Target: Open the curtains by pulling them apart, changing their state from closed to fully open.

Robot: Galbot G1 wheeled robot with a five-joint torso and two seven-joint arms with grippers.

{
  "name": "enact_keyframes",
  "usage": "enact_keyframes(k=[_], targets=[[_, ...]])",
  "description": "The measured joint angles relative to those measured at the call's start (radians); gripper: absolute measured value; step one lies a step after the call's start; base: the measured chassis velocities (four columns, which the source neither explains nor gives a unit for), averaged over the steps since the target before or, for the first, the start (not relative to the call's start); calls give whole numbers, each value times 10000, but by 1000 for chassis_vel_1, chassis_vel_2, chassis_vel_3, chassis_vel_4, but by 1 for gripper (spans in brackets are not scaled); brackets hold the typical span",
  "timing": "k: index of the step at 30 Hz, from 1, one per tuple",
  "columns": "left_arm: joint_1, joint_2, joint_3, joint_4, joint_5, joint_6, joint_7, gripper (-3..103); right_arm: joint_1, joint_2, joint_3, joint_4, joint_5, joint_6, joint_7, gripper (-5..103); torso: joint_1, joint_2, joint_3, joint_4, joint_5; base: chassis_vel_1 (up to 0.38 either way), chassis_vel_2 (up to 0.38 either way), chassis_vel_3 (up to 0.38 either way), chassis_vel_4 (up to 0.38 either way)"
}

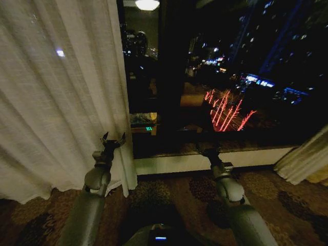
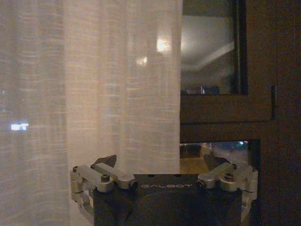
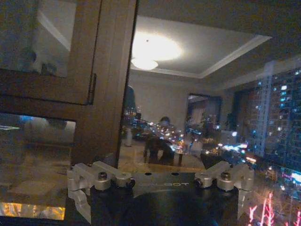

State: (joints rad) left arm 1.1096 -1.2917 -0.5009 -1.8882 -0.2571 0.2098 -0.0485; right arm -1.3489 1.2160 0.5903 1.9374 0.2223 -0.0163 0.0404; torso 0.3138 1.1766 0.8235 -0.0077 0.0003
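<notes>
Left curtain panel (image 1: 56, 97): you see it bunched toward your robot's left, sheer cream-white, pleated, hanging to the patterned carpet (image 1: 169, 197); its inner edge stops at the dark window frame (image 1: 171, 77).

Right curtain panel (image 1: 305, 161): you find only its lower folds at the far right edge, near the floor, well apart from the left panel.

Window glass (image 1: 246, 66): bare between the panels, showing night city lights and a reflected ceiling lamp (image 1: 147, 4).

Left gripper (image 1: 113, 140): you have it raised just at the left panel's inner edge, fingers spread, nothing between them; the left wrist view shows the cloth (image 2: 94, 84) hanging close ahead of the parted fingers (image 2: 107, 161).

Right gripper (image 3: 160, 172): you hold it up before the glass, fingers spread and empty, away from either panel.
</notes>
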Motion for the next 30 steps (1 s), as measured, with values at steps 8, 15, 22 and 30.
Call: enact_keyframes(k=[8, 15, 22, 30], targets=[[-415, 67, 109, 169, 294, 283, -116, 100, 52, -83, 121, -126, 120, -1, -11, 100, 0, 0, 0, 1, -4, 0, 0, 0, 0], [156, -123, -301, -337, 282, 312, -368, 100, 163, -61, 108, -286, 133, 3, -43, 100, 0, 0, -1, 3, -3, 0, 0, 0, 0], [-116, 35, -278, 131, 233, 279, -368, 100, 274, -27, 29, -428, 131, 14, -69, 100, 0, 0, -1, 0, -2, 0, 0, 0, 0], [-963, 304, 154, 964, -49, 304, 19, 100, 277, -120, 181, -461, 184, 37, -71, 100, 1, 0, -1, 2, -4, 0, 0, 0, 0]])
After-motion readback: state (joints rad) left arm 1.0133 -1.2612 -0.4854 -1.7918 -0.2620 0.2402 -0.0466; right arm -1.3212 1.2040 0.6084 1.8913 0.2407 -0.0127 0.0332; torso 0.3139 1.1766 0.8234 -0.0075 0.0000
